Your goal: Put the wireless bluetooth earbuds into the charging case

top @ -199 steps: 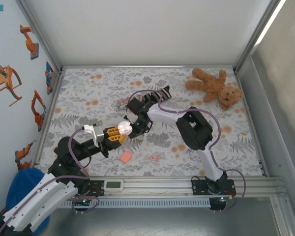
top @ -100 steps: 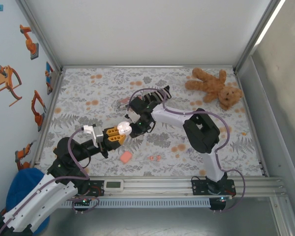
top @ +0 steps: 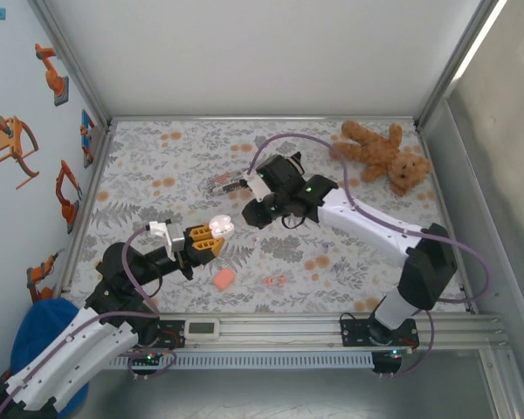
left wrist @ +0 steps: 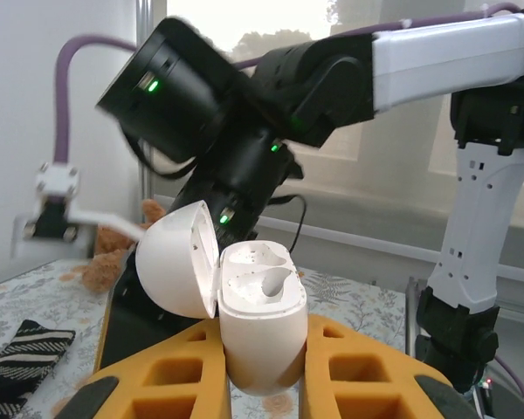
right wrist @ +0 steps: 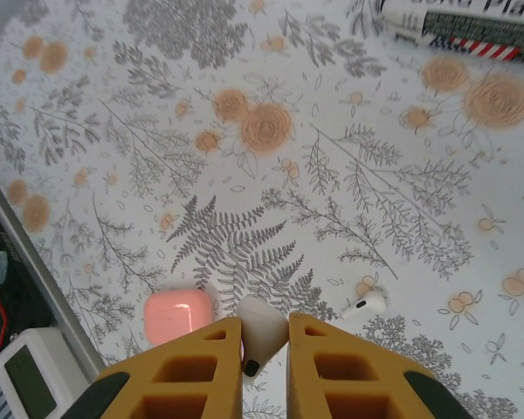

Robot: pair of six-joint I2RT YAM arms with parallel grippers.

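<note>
The table carries everything, and its flowered surface is busy enough to hide small white parts. A teddy bear lies in the far right corner. A marker lies toward the far edge near the middle. Both are well apart from my work.

My left gripper is clamped on the lower half of the white charging case and holds it up above the table, left of the middle. The lid is swung open to one side. Both wells look empty. The case is hard, smooth and light. I judge it could twist in my grip if pressed off-centre, so any push should go straight into the well.

A salmon case sits close to the near edge, with coral earbuds just to its right. Both lie low, not between my grippers.

My right gripper hangs beside the open case, apart from it, closed narrow on a white earbud. The bud is tiny, glossy and nearly weightless, and I expect it to slip or turn easily. A loose earbud lies on the table below
</note>
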